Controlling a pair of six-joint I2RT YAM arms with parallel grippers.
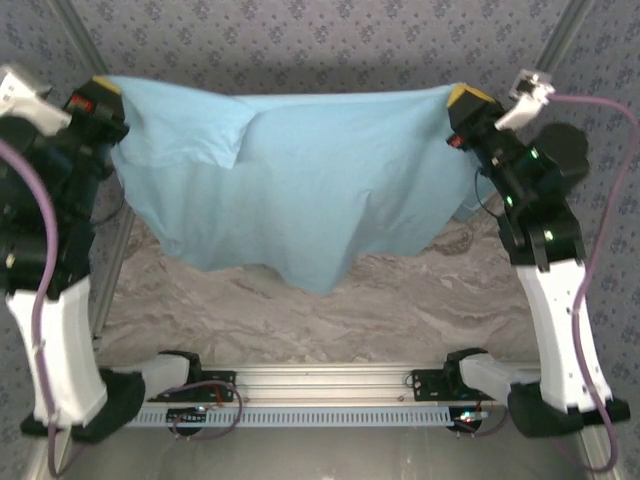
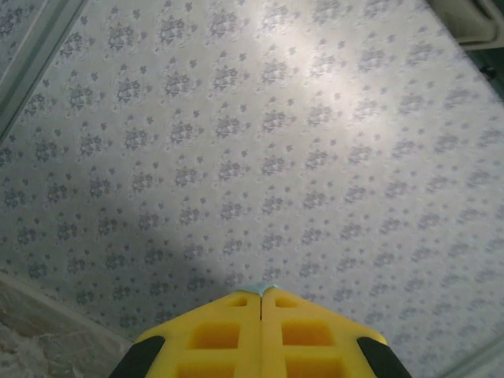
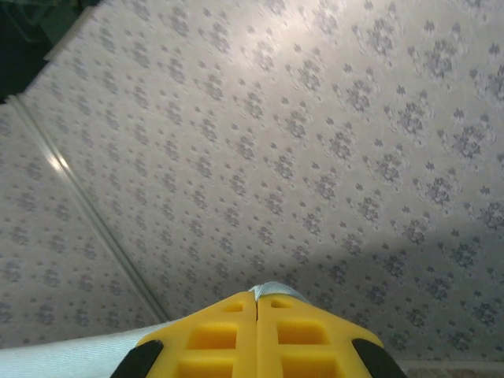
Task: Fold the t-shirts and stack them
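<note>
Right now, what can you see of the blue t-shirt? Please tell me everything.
The t-shirt is light sky-blue, soft thin cloth, no print showing. It hangs spread wide between the left gripper and right gripper, each shut on an upper corner. One sleeve flap lies across its left side. Its lower edge droops toward the marbled table; contact is unclear.

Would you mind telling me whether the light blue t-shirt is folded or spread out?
Spread out: the light sky-blue cotton t-shirt hangs as a wide sheet, held at its top corners by the left claw and right claw.
</note>
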